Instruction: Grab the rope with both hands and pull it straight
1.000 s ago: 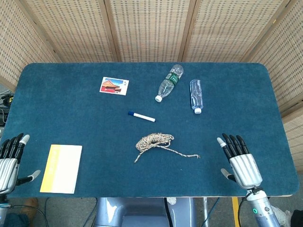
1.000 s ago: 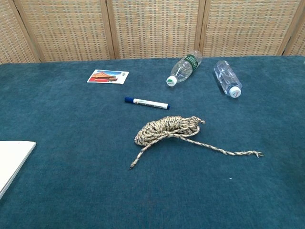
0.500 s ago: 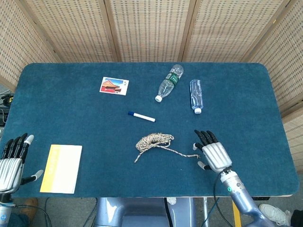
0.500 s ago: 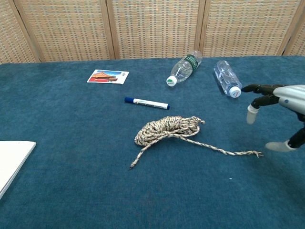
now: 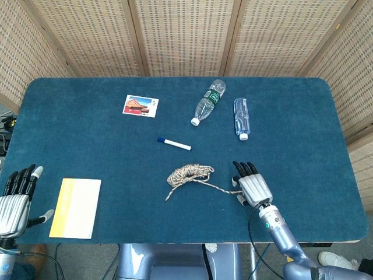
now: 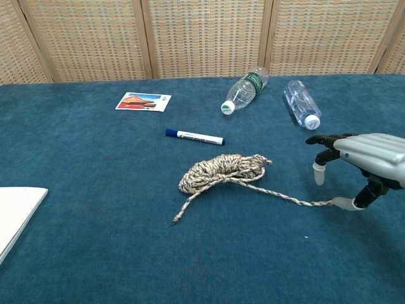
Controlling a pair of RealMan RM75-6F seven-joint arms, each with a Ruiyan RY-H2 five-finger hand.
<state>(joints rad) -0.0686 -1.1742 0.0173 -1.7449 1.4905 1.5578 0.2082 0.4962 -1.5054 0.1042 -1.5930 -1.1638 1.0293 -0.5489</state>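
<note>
A tan braided rope [image 5: 189,174] [image 6: 223,171] lies bunched in a loose coil near the table's front middle. One loose end trails right, the other forward-left. My right hand [image 5: 250,184] [image 6: 361,158] hovers open over the right-hand end of the rope, fingers apart and pointing away from me; its thumb tip is at the rope's tip in the chest view. My left hand [image 5: 16,195] is open at the table's front left corner, far from the rope, and shows only in the head view.
A blue marker [image 5: 173,143] lies just behind the coil. Two plastic bottles [image 5: 209,101] [image 5: 242,117] lie further back. A picture card [image 5: 140,105] sits back left, and a yellow-edged notepad [image 5: 76,207] lies front left near my left hand. The blue table [image 5: 303,128] is backed by wicker panels.
My right hand has moved left from the table's front right to the rope's right end. My left hand has barely shifted. The rope has not moved.
</note>
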